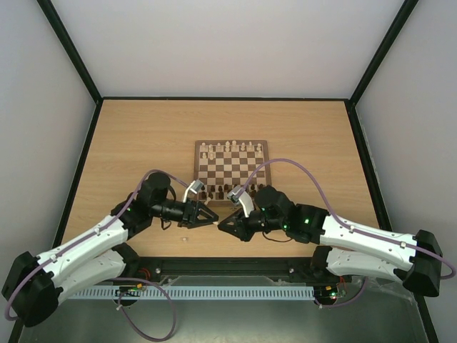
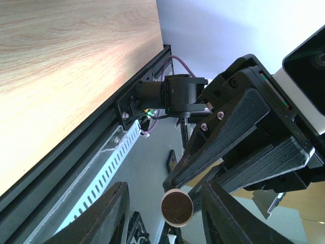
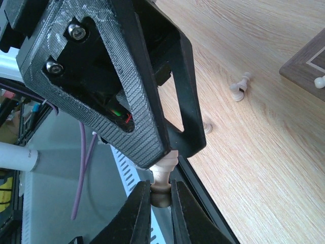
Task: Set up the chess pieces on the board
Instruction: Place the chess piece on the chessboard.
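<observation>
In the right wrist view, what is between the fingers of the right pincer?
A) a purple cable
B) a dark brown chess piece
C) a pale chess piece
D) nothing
C: the right pincer is shut on a pale chess piece.

From above, the near edge of the board (image 1: 232, 163) is partly hidden under both wrists; the chess pieces (image 1: 230, 148) on its far rows are too small to tell apart; in the right wrist view the top of the pinched piece (image 3: 162, 175) is lost behind the left hand (image 3: 172, 152); the left wrist view cuts its own fingers (image 2: 101, 216) off at the bottom edge.
</observation>
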{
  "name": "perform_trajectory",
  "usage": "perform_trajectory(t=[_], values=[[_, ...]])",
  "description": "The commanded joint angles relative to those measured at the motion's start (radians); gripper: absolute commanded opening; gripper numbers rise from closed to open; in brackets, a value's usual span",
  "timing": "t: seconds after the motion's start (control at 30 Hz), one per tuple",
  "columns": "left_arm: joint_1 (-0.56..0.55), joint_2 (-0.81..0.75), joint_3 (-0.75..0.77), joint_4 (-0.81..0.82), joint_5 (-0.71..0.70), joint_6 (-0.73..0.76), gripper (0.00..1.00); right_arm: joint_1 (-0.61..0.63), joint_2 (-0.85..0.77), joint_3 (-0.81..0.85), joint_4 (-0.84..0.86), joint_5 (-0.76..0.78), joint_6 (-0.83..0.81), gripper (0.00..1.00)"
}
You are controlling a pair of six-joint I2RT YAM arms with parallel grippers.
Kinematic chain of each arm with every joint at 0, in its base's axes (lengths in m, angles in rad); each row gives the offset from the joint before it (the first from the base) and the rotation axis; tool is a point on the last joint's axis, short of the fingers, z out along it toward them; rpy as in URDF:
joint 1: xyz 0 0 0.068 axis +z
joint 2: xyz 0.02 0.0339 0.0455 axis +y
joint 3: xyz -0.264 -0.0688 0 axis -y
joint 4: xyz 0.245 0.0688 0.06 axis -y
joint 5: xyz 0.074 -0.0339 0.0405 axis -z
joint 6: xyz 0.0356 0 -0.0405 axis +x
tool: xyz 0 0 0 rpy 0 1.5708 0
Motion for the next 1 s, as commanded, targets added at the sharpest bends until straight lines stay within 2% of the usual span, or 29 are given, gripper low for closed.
perform_trajectory(t=[0.0,0.37,0.6,0.67,0.73,0.83,0.97], values=[[0.005,0.020,-0.006,0.046,0.023,-0.005,0.39,-0.004,-0.014,0.019,0.016,0.011,-0.022,0.10],[0.003,0.027,-0.015,0.064,0.021,-0.018,0.17,-0.005,0.017,0.023,0.017,0.042,-0.031,0.10],[0.002,-0.005,-0.033,0.064,0.018,-0.031,0.15,-0.005,0.022,0.031,0.013,0.083,-0.022,0.10],[0.002,-0.010,-0.038,0.063,0.016,-0.031,0.14,-0.004,0.023,0.033,0.011,0.096,-0.017,0.14],[0.003,-0.017,-0.043,0.063,0.001,-0.038,0.13,-0.005,0.020,0.033,0.011,0.110,-0.010,0.24],[0.003,-0.030,-0.054,0.077,-0.023,-0.066,0.12,-0.005,0.011,0.031,0.023,0.112,0.000,0.31],[0.005,-0.058,-0.081,0.142,-0.060,-0.132,0.11,-0.005,-0.016,0.005,0.059,0.126,0.020,0.34]])
